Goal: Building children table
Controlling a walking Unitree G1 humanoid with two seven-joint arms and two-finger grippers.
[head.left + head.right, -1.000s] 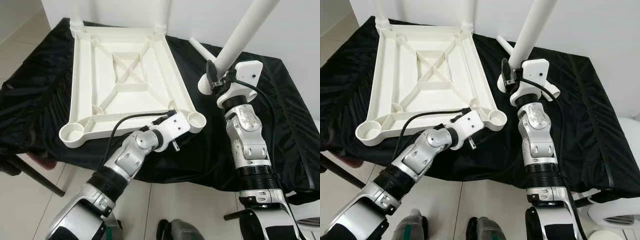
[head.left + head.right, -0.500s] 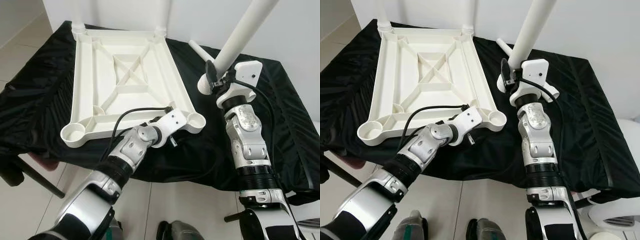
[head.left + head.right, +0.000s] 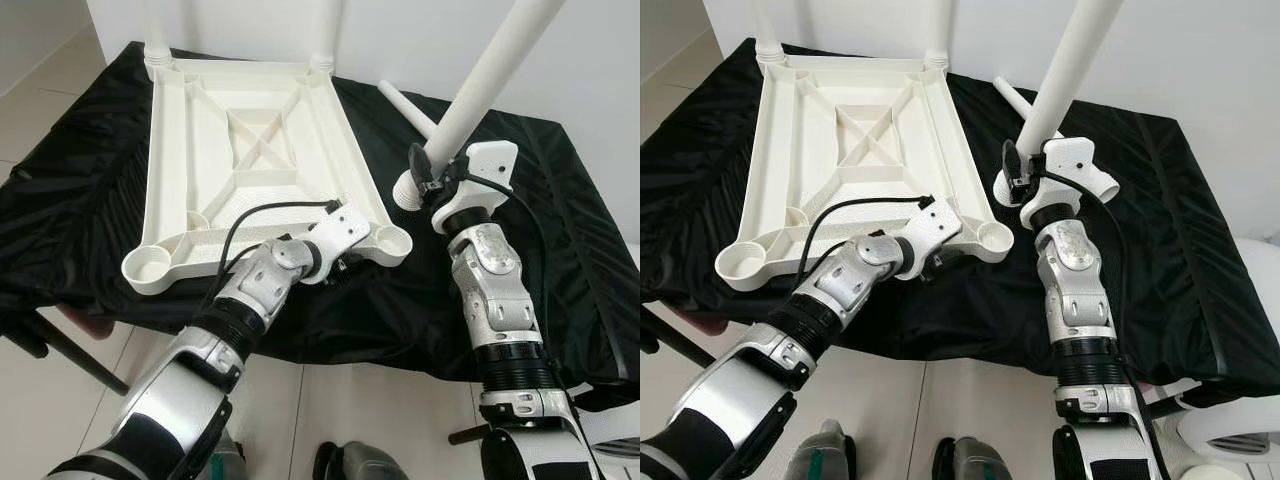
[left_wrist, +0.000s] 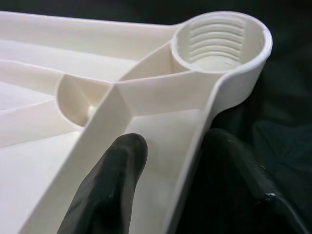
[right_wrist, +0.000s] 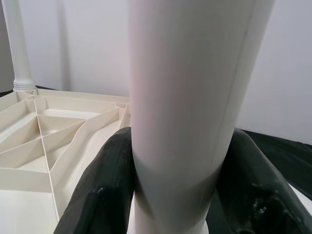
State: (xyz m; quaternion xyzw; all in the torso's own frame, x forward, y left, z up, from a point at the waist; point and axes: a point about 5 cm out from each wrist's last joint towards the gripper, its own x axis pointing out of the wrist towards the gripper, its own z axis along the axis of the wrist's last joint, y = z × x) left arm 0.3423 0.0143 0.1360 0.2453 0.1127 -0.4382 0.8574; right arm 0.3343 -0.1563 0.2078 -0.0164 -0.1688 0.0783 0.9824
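Tabletop [image 3: 250,150] is lying upside down on the bench's [image 3: 560,250] left half, sockets up for legs. Left end effector [image 3: 345,268] has its open fingers astride its near rim. Right end effector [image 3: 425,175] is gripping a leg [image 3: 480,90], tilted, just beside the near-right socket [image 3: 393,238]

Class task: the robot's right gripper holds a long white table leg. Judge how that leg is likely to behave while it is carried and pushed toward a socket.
The table leg looks like stiff, smooth plastic, so it probably won't bend but may slip. It rises far above the right gripper, which clamps it near the lower end, so it could lever sideways. Being round, it would likely roll if laid on the black cloth.
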